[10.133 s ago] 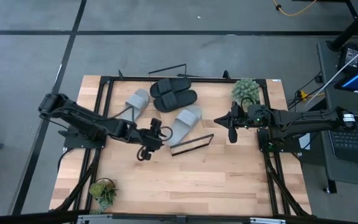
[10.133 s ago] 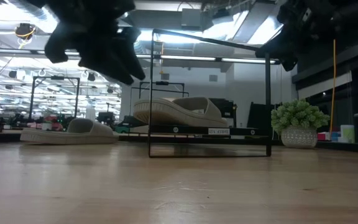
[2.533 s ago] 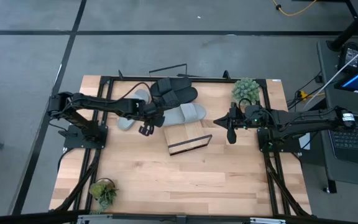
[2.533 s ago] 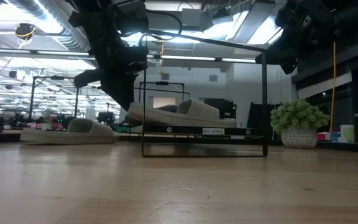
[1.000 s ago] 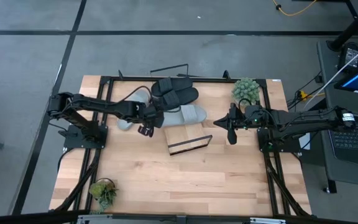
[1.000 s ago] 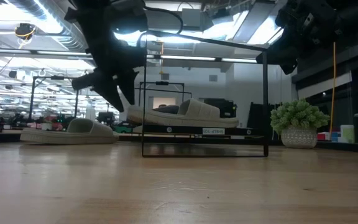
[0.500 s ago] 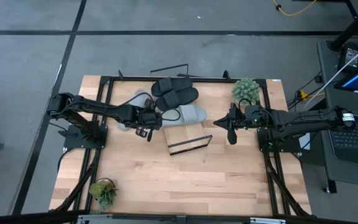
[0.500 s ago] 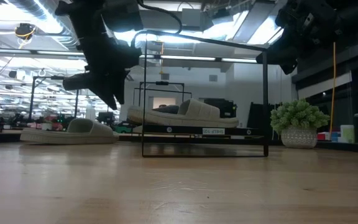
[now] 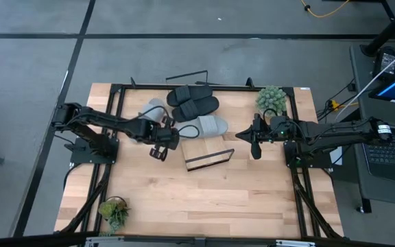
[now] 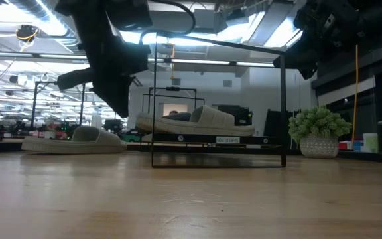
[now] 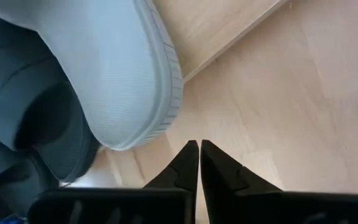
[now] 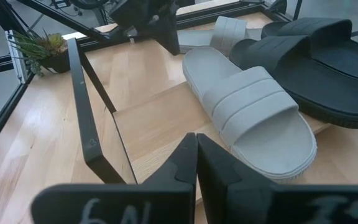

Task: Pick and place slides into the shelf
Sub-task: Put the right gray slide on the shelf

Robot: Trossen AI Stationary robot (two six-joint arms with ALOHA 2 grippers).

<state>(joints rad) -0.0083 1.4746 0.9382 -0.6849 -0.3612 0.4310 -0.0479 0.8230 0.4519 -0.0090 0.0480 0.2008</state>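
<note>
Left gripper (image 9: pixel 158 152) now back from grey slide (image 9: pixel 208 126) on shelf (image 9: pixel 204 152), jaws closed, empty; right gripper (image 9: pixel 255 149) likewise closed.

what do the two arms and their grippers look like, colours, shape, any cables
Both arms are dark, slim and jointed. The left gripper and right gripper end in two black fingers tapering to points. A thin black cable loops off the left arm near its wrist. A small green light shows on the right arm's wrist.

One camera hangs overhead looking straight down on the pale wooden tabletop (image 9: pixel 204 192). Another sits at table height, facing the room. Both wrist cameras see the light grey rubber slide (image 11: pixel 114 74), the left one close up at its upper left, the right one from farther off, right of the middle.
</note>
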